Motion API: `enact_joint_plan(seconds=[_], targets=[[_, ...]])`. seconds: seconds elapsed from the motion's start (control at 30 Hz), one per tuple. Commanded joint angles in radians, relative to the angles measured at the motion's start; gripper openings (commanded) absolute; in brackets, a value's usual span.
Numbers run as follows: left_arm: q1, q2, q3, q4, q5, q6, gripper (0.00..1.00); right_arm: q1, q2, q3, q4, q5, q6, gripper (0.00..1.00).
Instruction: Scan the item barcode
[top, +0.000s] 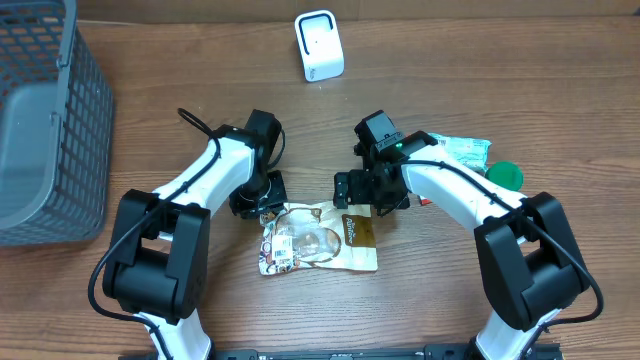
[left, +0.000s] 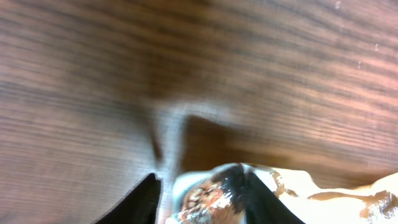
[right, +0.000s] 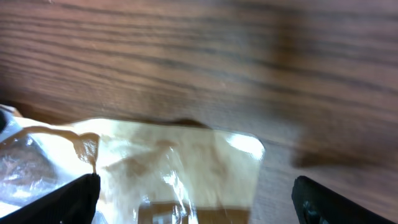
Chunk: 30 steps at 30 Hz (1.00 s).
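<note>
At mid-counter (top: 450, 300), between the two arms: foil-and-film pouch (top: 318, 238) lying flat, top edge toward the white scanner (top: 319, 45), which stands well apart at the far side.

Left tool (top: 262, 197): down at the pouch's upper left corner. Left wrist view shows that corner rising between two narrowly set fingers (left: 147, 198). Cannot tell whether it is pinched or only straddled.

Right tool (top: 366, 197): released, jaws spread wide and empty, poised over the pouch's upper right edge. Not touching, as far as the right wrist view shows.

Handling (judgement): light and soft. The glossy film looks slippery and will sag or fold if lifted by one corner. The clear window (top: 298, 240) shows loose contents that would likely shift when tilted. Best hold is the flat sealed top seam, one tool at each upper corner, so the face stays taut for the scanner. Avoid squeezing the filled middle.

Labels: brown panel (top: 356, 232) on the right half carries pale script, too small to read. Barcode visible on the upward face; it is on the small white label at the pouch's left part.
</note>
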<state>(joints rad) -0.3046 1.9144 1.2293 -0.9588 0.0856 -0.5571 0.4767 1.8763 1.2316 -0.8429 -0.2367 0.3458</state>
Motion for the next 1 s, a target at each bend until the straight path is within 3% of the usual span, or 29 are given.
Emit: enact_joint_plan(seconds=[0.0, 0.1, 0.3, 0.5, 0.6, 0.77, 0.97], targets=[[0.031, 0.007, 0.104, -0.072, 0.055, 0.071, 0.54, -0.014, -0.062, 0.074, -0.034, -0.013, -0.008, 1.00], [0.034, 0.007, 0.148, -0.165, 0.092, 0.148, 0.79, -0.014, -0.069, 0.079, -0.071, -0.013, -0.011, 1.00], [0.015, 0.008, 0.107, -0.262, 0.099, 0.264, 0.86, -0.013, -0.068, 0.076, -0.176, -0.020, -0.002, 1.00], [-0.005, 0.008, -0.016, -0.107, 0.187, 0.262, 0.85, -0.011, -0.068, -0.001, -0.193, -0.050, 0.021, 1.00], [-0.005, 0.009, -0.050, -0.040, 0.232, 0.245, 0.80, -0.011, -0.068, -0.062, -0.145, -0.100, 0.028, 1.00], [-0.005, 0.009, -0.058, -0.027, 0.222, 0.235, 0.75, -0.004, -0.068, -0.204, 0.033, -0.306, 0.101, 1.00], [-0.005, 0.009, -0.058, -0.023, 0.222, 0.235, 0.75, 0.047, -0.068, -0.335, 0.261, -0.358, 0.207, 0.95]])
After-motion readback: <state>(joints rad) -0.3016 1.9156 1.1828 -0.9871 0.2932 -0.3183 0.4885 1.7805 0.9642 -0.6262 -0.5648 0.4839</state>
